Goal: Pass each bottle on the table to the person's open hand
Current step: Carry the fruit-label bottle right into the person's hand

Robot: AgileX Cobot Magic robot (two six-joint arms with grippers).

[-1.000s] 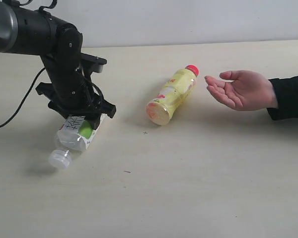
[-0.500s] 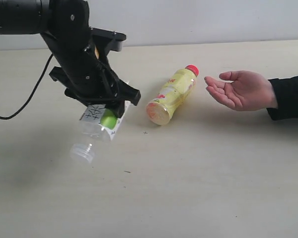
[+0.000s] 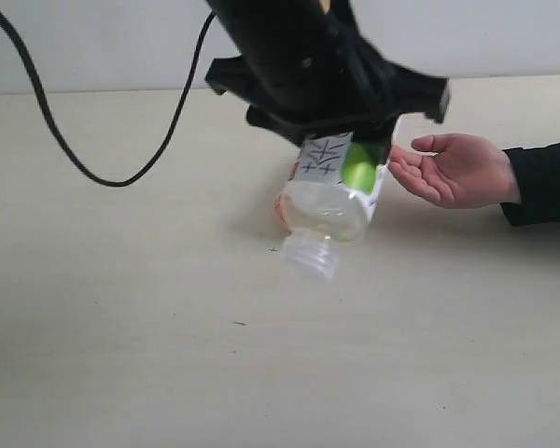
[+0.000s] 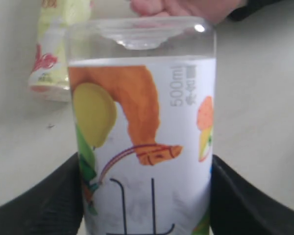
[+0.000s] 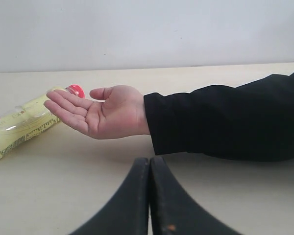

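Tabletop [image 3: 121, 355], pale beige, fills the lower half of the exterior view. At centre frame the squarish clear bottle [image 3: 331, 201] with the fruit label is held tilted above it, its pale cap [image 3: 310, 254] pointing down toward the lower left. The left gripper [image 3: 345, 140] is clamped on the labelled body, one finger on either side. Just right of the bottle, at centre right, the person's hand [image 3: 453, 168] is open, palm up. The yellow bottle [image 5: 24, 122] lies on its side on the table, red cap next to the person's fingertips. The right gripper [image 5: 149, 196] has its fingers pressed together on nothing.
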